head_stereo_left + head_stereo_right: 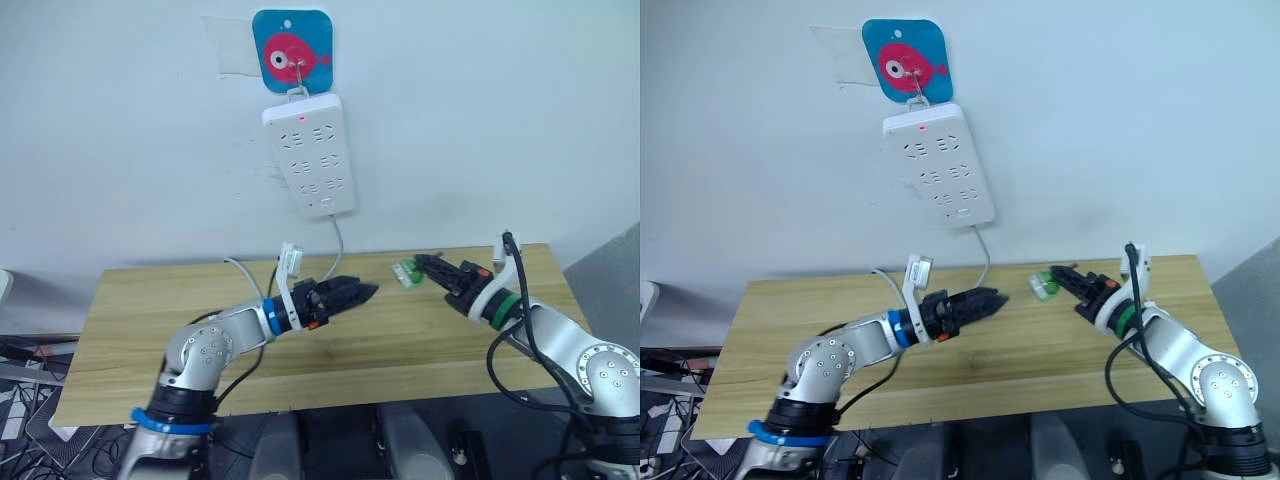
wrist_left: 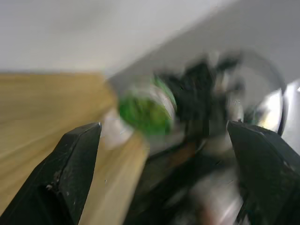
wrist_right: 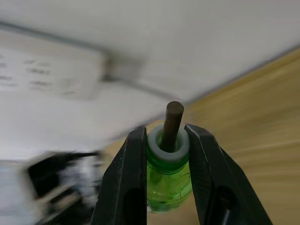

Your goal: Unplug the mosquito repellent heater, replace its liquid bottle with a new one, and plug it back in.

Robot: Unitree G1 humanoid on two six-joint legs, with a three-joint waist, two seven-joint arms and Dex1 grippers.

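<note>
Green liquid bottle [image 3: 168,174], wick exposed

The left wrist view blurs the green bottle [image 2: 143,112] and right pincer [image 2: 199,101] holding it.

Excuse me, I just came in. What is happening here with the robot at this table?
The robot's right gripper is shut on a small green liquid bottle with a dark wick, held above the far side of the wooden table. The left gripper is open and points toward that bottle from the table's middle. A white power strip hangs on the wall above, its red light on and nothing plugged into its visible sockets.
</note>
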